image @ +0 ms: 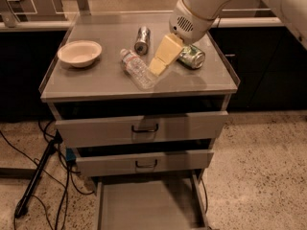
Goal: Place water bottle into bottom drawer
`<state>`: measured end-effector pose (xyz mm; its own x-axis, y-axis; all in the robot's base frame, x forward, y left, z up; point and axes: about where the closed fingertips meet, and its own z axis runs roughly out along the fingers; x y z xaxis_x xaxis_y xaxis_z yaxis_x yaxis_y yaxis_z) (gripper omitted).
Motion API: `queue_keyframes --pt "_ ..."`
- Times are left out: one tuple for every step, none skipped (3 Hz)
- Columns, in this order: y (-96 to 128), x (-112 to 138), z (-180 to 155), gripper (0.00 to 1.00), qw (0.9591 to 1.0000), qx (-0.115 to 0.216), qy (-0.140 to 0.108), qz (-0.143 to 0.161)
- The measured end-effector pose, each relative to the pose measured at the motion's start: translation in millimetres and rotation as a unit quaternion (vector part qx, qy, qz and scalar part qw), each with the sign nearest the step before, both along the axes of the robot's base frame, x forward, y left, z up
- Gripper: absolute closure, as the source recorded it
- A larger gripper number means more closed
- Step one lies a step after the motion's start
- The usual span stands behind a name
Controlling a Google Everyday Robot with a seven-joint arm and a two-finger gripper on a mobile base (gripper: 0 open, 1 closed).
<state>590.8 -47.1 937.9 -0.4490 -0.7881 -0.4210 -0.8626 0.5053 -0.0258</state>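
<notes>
The water bottle (137, 69) lies on its side on the cabinet top, cap toward the back left. My gripper (158, 66) hangs from the white arm at the upper right, its pale fingers (166, 52) angled down to the left, tips just right of the bottle's lower end. I cannot tell whether they touch it. The bottom drawer (148, 204) is pulled out at the foot of the cabinet, a shallow grey tray with a bare floor.
A silver can (142, 40) lies behind the bottle. A green can (193, 57) lies right of my gripper. A pale bowl (79, 53) sits at the top's left. The two upper drawers (144, 127) stick out slightly. Cables and a stand leg (36, 176) lie on the floor at left.
</notes>
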Motion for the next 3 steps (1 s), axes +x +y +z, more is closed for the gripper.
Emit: queue_keyframes --pt "32.2 7.5 -20.7 0.00 0.9989 0.013 0.037 0.024" --pt "32.4 7.5 -20.8 0.00 0.9989 0.013 0.037 0.025" --pt "41.8 9.2 -25.2 0.00 0.9989 0.015 0.032 0.032"
